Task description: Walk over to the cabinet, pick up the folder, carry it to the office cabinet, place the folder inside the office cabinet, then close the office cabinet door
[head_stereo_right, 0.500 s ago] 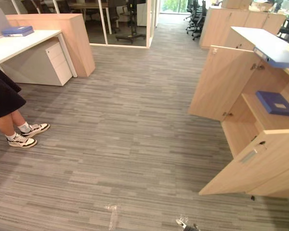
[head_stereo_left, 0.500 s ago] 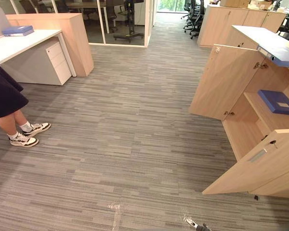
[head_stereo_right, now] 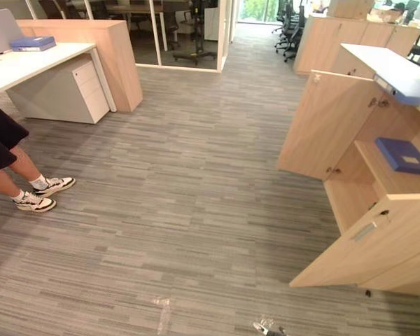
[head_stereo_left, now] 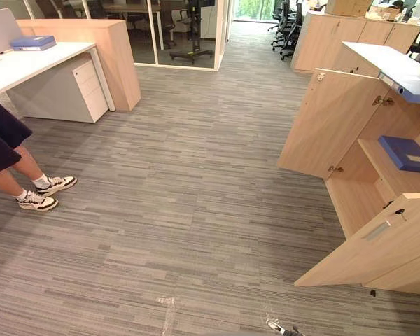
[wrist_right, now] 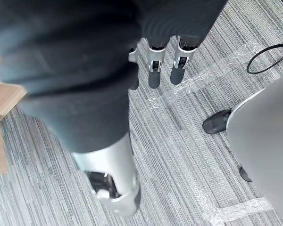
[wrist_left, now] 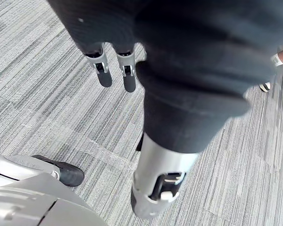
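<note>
Office cabinet [head_stereo_left: 350,203] stands open, both doors swung out: far door [head_stereo_left: 329,122] and near door [head_stereo_left: 378,241]. Blue folder [head_stereo_left: 406,152] lies flat on the shelf [head_stereo_left: 388,171] inside the office cabinet, between the two open doors, and neither hand touches it. A blue flat item [head_stereo_left: 406,70] lies on the office cabinet's top, above the far door. Across the carpet [head_stereo_left: 196,196] from the office cabinet, well apart, there's a white counter [head_stereo_left: 28,63] with a second folder [head_stereo_left: 33,43] on its far end and a drawer unit [head_stereo_left: 84,87] under it. A person [head_stereo_left: 7,136] in a dark skirt and sneakers stands on the carpet near that counter, also well apart from the office cabinet. A clear tape strip [head_stereo_left: 168,308] is stuck to the carpet on the near side of the office cabinet. Left hand [wrist_left: 170,108] hangs over the carpet, fingers [wrist_left: 104,75] straight, slightly spread, pinching nothing. Right hand [wrist_right: 85,84] hangs over the carpet just beside a corner of the office cabinet, fingers [wrist_right: 154,70] straight, side by side, pinching nothing.
</note>
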`<state>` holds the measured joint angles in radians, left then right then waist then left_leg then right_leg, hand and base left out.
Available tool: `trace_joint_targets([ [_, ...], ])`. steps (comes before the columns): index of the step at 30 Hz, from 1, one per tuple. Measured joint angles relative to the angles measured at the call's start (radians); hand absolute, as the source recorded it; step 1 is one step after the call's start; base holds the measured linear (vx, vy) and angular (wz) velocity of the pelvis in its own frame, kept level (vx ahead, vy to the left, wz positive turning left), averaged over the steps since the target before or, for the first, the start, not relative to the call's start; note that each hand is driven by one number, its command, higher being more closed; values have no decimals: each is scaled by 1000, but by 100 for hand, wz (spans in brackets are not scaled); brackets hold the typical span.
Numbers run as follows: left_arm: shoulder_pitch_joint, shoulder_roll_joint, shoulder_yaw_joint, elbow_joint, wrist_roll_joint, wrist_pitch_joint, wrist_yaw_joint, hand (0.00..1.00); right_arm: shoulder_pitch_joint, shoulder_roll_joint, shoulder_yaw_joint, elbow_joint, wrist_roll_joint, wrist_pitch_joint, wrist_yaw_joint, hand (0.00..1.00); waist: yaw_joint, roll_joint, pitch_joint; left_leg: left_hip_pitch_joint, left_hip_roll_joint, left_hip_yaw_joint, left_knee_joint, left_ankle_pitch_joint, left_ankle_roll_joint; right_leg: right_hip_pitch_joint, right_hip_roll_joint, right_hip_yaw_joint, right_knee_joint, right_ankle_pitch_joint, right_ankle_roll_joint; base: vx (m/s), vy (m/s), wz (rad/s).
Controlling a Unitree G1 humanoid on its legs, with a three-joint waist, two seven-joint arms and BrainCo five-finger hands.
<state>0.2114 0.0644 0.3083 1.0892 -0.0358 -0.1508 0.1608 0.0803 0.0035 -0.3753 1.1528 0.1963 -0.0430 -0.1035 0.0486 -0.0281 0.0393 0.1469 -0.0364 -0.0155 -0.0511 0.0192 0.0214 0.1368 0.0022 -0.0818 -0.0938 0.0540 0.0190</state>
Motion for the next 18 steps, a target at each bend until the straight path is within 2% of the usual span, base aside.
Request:
trace_joint_targets([
  [8, -11, 38, -113, 0, 45, -16, 6, 0, -14, -1, 18, 18, -26, 0, -9, 0, -2, -10, 4, -1, -13, -23, 0, 6, 8, 6, -12, -22, 0, -2, 3, 8, 12, 7],
  [18, 9, 47, -157, -42, 62, -25, 5, 0, -18, 4, -38, 21, -29, 4, -17, 0, 1, -13, 12, -4, -22, -44, -3, 6, 8, 11, -22, -44, 0, -7, 9, 11, 11, 7],
])
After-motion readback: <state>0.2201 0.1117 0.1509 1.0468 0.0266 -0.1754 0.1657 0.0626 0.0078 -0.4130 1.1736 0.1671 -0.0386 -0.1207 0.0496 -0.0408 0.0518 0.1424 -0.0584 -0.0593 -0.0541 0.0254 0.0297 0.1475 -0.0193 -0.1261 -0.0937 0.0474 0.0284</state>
